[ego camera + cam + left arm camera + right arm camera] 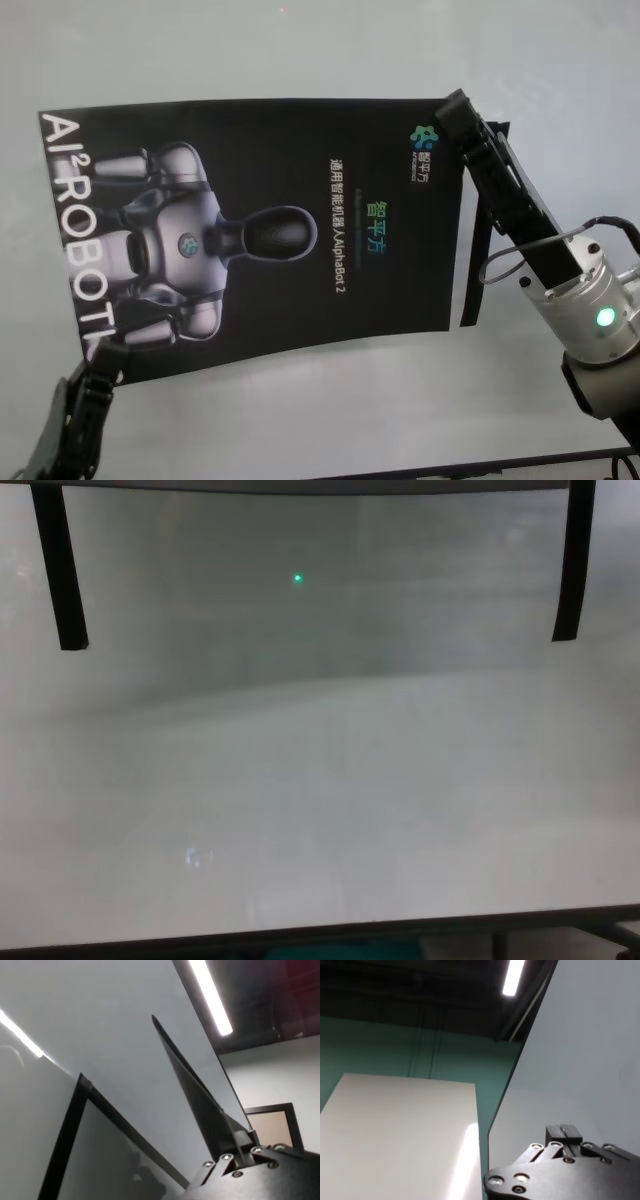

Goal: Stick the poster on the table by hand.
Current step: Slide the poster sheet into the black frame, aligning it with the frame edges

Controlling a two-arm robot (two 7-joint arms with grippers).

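Poster [270, 230] between both tools, above table [300, 50]

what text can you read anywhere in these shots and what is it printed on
"AI² ROBOT" in large pale letters, running along the left edge of the large black poster with a silvery robot figure.
"AlphaBot 2" ending a small line of Chinese characters near the poster's middle.
Larger green-blue Chinese characters sit beside that line.
A small logo near the right gripper has lettering too small to read.
The other views show no text.
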